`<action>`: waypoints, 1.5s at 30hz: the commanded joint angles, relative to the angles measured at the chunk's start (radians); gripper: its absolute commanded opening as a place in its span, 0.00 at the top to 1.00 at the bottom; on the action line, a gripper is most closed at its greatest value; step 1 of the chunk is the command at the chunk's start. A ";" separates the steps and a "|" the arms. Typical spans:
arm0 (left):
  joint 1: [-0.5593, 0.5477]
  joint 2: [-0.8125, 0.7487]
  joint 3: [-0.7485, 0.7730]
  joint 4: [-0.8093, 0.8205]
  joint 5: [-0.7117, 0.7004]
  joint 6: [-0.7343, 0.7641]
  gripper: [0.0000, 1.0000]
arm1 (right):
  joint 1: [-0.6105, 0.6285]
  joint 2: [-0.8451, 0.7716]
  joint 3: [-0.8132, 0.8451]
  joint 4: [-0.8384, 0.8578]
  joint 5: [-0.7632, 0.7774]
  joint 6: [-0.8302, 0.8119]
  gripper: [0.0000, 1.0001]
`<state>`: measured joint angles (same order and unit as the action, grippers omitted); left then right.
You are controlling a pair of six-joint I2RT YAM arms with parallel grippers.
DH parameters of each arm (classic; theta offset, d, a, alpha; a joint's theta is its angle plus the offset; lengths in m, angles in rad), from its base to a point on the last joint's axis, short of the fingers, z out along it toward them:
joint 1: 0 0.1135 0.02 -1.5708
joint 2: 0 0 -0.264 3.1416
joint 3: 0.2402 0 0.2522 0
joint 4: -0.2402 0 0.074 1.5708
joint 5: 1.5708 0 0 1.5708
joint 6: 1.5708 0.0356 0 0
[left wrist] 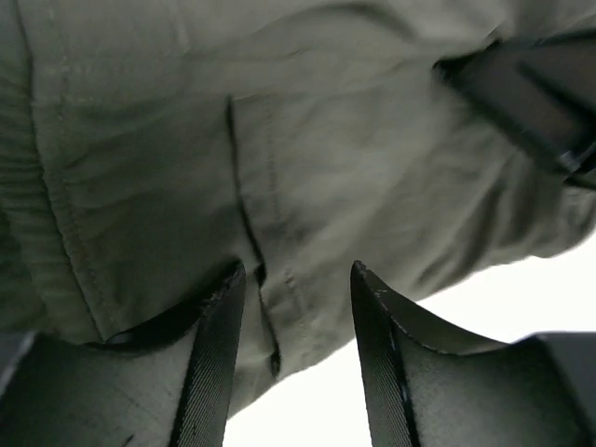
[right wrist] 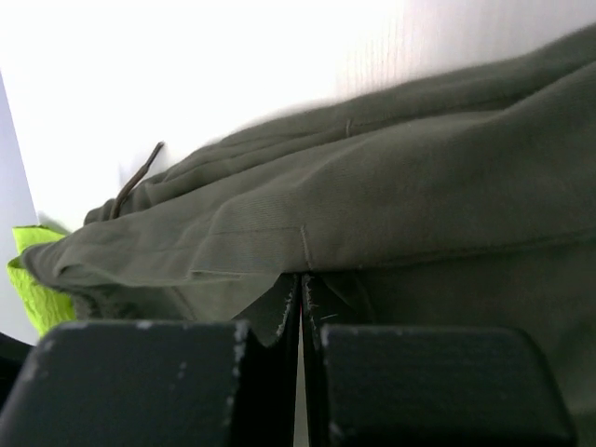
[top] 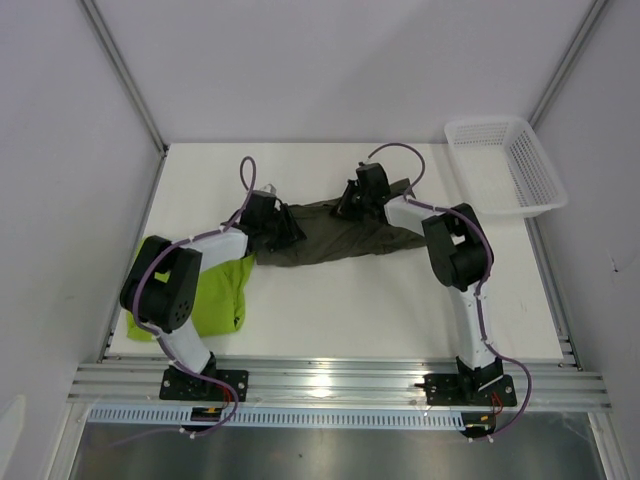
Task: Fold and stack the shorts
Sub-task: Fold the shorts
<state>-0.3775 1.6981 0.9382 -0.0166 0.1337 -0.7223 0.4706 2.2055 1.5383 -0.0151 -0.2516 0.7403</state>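
At the middle of the table (top: 330, 300), toward the far side: olive-grey shorts (top: 330, 238), stretched out sideways. Near the middle of their far edge, right gripper (right wrist: 300, 289), jaws pressed together, apparently pinching a fold of the cloth. On their left end, left gripper (left wrist: 298, 270), jaws apart, cloth showing behind the gap, not gripped. Near the left edge, partly under the left arm (top: 170, 285): lime green shorts (top: 222, 295), bunched. Risks: with only one spot pinched, may drag or twist rather than fold flat; may slip out of so thin a pinch; may slide into the lime green shorts close by and spoil both. Count: two pairs of shorts, two grippers, one white mesh basket (top: 505, 165) at the far right corner, away from the cloth.
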 commanded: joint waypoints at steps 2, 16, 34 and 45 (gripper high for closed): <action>0.000 0.041 0.033 0.047 -0.016 0.027 0.49 | 0.008 0.072 0.124 0.046 0.012 0.002 1.00; -0.024 0.127 0.033 0.038 -0.026 0.050 0.53 | -0.023 0.269 0.540 0.021 0.040 -0.065 0.98; 0.060 -0.095 0.117 -0.045 0.021 0.044 0.15 | -0.188 -0.411 -0.384 0.153 0.081 -0.098 0.81; 0.216 0.084 0.224 -0.014 0.046 0.027 0.16 | -0.269 -0.464 -0.639 0.105 0.158 -0.021 0.87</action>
<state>-0.1894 1.7412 1.1061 -0.0383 0.1619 -0.6907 0.2173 1.7832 0.9604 0.0864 -0.1383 0.6884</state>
